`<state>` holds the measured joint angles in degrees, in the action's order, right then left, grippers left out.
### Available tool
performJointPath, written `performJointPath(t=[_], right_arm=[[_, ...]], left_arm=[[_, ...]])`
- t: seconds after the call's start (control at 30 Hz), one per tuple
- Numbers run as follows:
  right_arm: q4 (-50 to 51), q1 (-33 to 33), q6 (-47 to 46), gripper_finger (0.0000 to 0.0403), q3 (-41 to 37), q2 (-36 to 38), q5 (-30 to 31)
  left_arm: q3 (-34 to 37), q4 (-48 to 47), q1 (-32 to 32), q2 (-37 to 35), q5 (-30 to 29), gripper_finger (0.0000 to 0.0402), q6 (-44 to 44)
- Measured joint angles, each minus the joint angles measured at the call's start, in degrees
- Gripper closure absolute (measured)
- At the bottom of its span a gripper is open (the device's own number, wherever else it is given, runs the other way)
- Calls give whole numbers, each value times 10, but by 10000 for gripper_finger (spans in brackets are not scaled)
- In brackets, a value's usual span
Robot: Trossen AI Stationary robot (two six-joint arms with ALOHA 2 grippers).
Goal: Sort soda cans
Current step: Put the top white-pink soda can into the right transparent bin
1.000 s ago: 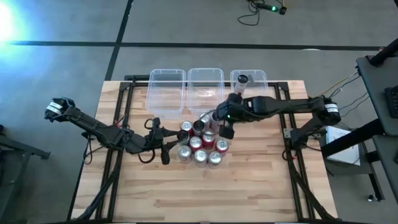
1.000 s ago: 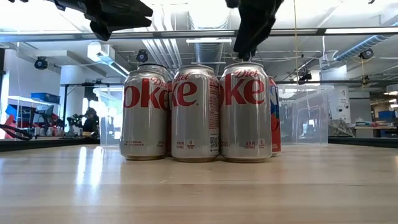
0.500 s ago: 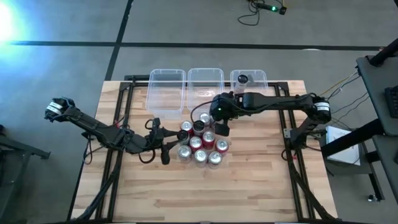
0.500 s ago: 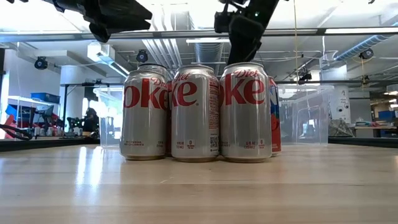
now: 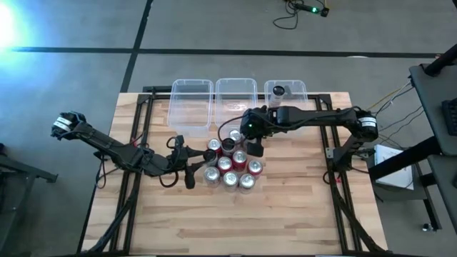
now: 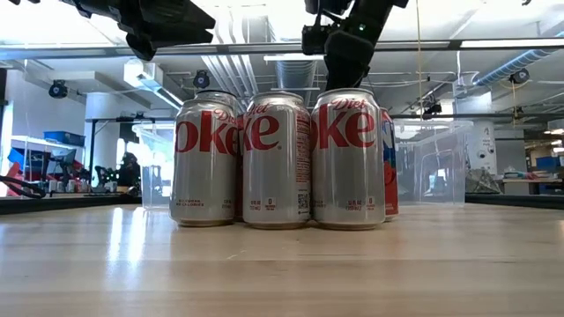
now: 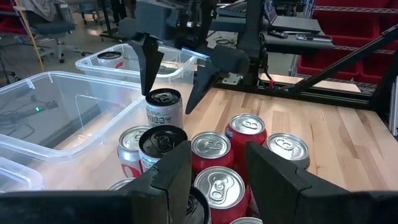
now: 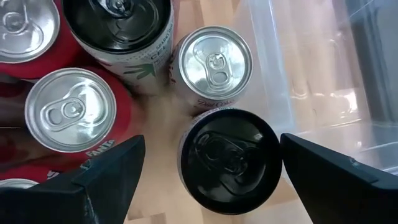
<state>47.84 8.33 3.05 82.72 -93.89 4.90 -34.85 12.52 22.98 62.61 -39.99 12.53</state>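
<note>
Eleven soda cans stand clustered on the bench, a twelfth can sits inside one of three clear bins, and two arms reach in

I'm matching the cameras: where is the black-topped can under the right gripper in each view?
High view: black-topped can at the cluster's edge nearest the bins.
Low view: hidden behind the front cans.
Left wrist view: farthest can, under the right gripper.
Right wrist view: centred between its fingers.
Shared landmark: that gripper, open above it.
</note>
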Motion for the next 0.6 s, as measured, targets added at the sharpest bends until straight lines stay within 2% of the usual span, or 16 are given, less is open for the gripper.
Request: performJointPath(t=[0.1,0.4,0.6], right_arm=[[12,3,-13,39,0,0,-21],[27,2,-26,39,0,-1,-23],[26,2,-66,39,0,-27,-19]], left_arm=[[0,0,0,0,0,267,0],[0,0,0,0,0,267,0],[0,0,0,0,0,267,0]])
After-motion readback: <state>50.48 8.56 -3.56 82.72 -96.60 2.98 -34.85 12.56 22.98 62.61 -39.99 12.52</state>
